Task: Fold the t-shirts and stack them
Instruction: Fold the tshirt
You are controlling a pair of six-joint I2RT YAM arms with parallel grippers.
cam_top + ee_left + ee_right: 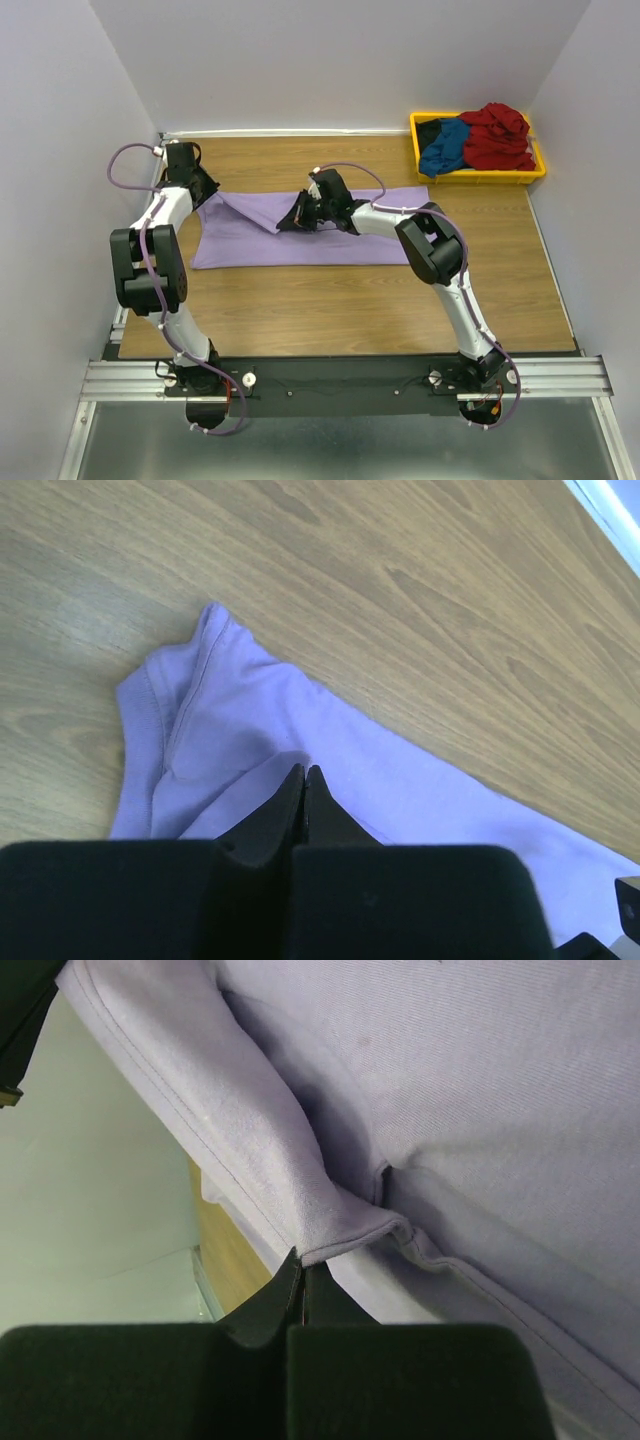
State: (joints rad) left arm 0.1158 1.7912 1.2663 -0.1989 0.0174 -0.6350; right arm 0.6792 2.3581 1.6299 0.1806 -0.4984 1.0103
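A large lavender t-shirt [300, 245] lies spread across the middle of the wooden table. My left gripper [197, 190] is at its far left corner. In the left wrist view its jaws [303, 772] are shut, with a raised band of the lavender cloth [400, 780] running up to the tips. My right gripper [295, 218] is over the left half of the shirt, about midway between its far and near edges. It is shut [303, 1260] on a fold of the lavender cloth [480, 1080] and lifts it into a ridge. Dark red [497, 135], blue [445, 145] and black [428, 130] shirts lie crumpled in the bin.
A yellow plastic bin [480, 178] stands at the table's far right corner. Grey walls close in the table on the left, back and right. Bare wood [330, 310] shows in front of the lavender shirt.
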